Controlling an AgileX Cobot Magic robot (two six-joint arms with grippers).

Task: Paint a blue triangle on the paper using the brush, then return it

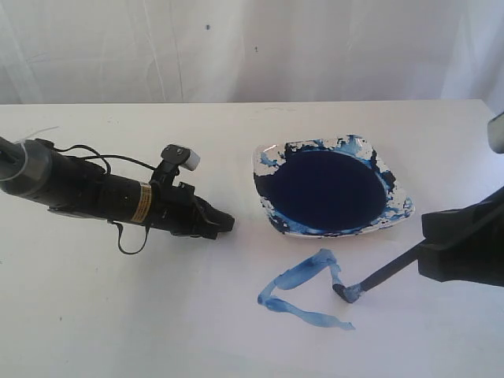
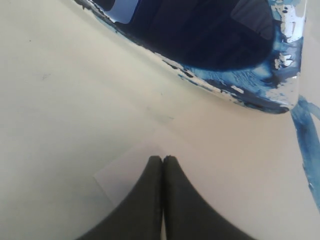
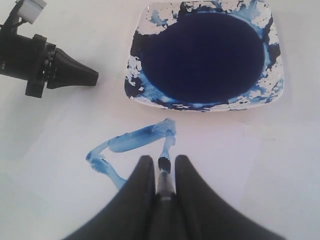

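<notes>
The blue triangle [image 1: 299, 277] shows as streaky light blue strokes on the white paper [image 1: 220, 331], in front of the dish. Its upper and lower sides meet at the left, and a short right side runs down from the top corner. Bare paper lies between that side and the lower stroke's end. My right gripper [image 1: 429, 250] is shut on the brush [image 1: 386, 273]. The brush's blue tip [image 1: 345, 293] touches the paper at the bottom of the right side. The right wrist view shows the brush [image 3: 165, 181] between the fingers and the triangle [image 3: 135, 140] beyond. My left gripper [image 1: 227, 223] is shut and empty, resting left of the dish.
A white square dish [image 1: 272, 213] holding a dark navy paint pool [image 1: 327, 189] stands behind the triangle, its rim [image 2: 250, 92] smeared blue. The left arm [image 1: 94, 189] lies low across the table's left half. A white wrinkled curtain [image 1: 236, 47] hangs behind the table.
</notes>
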